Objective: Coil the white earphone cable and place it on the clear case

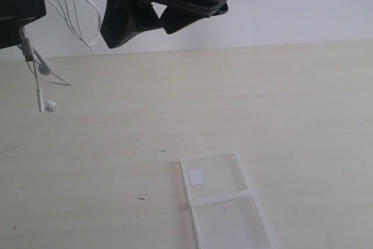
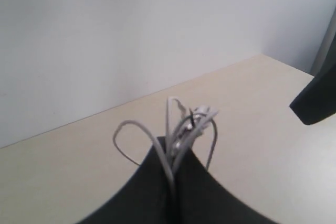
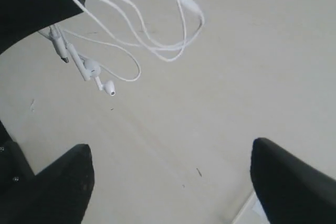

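White earphone cable [image 1: 70, 4] hung in loose loops, well above and left of the clear case [image 1: 218, 170], which lay on the bench [image 1: 303, 115]. Left fingers [image 2: 176, 174] pinched shut on it; right fingers [image 3: 294, 182] stood wide, empty. Coiling appeared done; next: lower the bundle onto the case.

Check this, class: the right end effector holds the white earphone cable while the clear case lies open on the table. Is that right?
No: the left end effector holds the white earphone cable, as the exterior view shows. The clear case does lie open on the table.
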Motion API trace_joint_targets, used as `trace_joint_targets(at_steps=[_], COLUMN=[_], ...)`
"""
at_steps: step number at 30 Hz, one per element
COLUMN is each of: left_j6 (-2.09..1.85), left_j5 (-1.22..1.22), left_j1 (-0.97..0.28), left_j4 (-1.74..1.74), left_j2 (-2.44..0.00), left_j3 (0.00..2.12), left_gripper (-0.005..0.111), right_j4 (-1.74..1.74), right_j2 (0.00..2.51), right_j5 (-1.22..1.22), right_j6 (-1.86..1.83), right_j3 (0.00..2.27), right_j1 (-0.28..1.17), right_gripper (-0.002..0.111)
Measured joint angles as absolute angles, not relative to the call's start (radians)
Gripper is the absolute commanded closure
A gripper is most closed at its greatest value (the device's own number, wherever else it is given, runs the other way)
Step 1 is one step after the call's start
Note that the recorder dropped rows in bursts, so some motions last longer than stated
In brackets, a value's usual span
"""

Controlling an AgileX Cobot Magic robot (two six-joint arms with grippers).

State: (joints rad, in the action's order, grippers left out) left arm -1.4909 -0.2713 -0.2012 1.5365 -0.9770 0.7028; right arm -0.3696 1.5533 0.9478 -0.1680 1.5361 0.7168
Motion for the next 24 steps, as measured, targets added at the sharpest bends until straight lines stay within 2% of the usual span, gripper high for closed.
trace_joint_targets(at_steps=[7, 13, 24], left_j6=[-1.491, -1.428, -1.089], left_j5=[-0.282, -0.342, -0.522], left_j1=[-0.201, -0.201, -0.201], left_j4=[1.511, 1.432, 1.061], left_j2=[-0.977, -0.977, -0.977], left_j3=[0.703, 0.703, 0.703], left_gripper=[0.107, 0.107, 0.107], right_j4=[-0.349, -0.344, -0.319], right_j2=[1.504, 1.418, 1.281], right_j5=[0.930, 0.832, 0.644], right_j6=[-0.232, -0.295, -0.309], right_j3=[1.521, 1.421, 1.189], right_j1=[0.715, 0.715, 0.715], right_gripper=[0.030, 0.030, 0.030])
